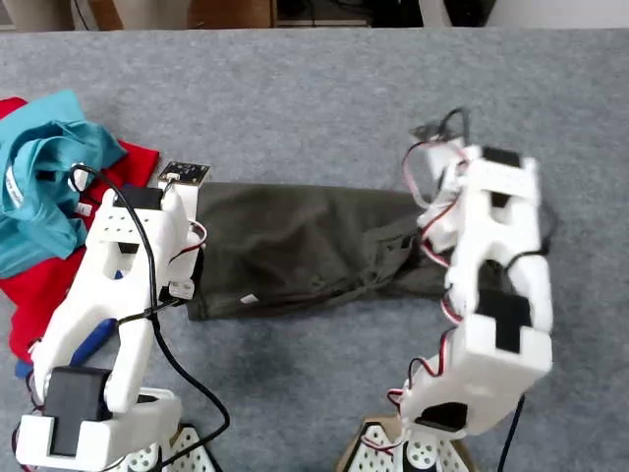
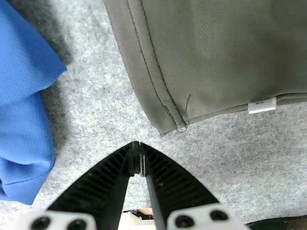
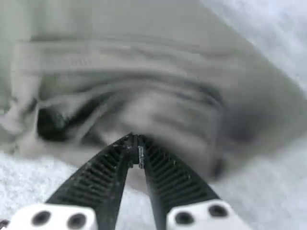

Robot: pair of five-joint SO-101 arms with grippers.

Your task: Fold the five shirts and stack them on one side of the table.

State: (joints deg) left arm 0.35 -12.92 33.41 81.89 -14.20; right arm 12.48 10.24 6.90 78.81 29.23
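Mid-counter (image 1: pixel 314 98): olive shirt (image 1: pixel 295 246) folded into a strip. Left gripper (image 2: pixel 139 158) together, empty, just off its hem corner. Right gripper (image 3: pixel 138 152) together over the bunched end. Risk: a snagged drag undoes the fold.

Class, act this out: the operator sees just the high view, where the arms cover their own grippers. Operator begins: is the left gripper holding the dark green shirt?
Observer: No. The left gripper is shut on nothing, above bare table, just off the stitched hem corner of the dark green shirt.
Operator: And the right one?
Observer: The right gripper is shut too, over the shirt's crumpled end; whether it touches the cloth I cannot tell.
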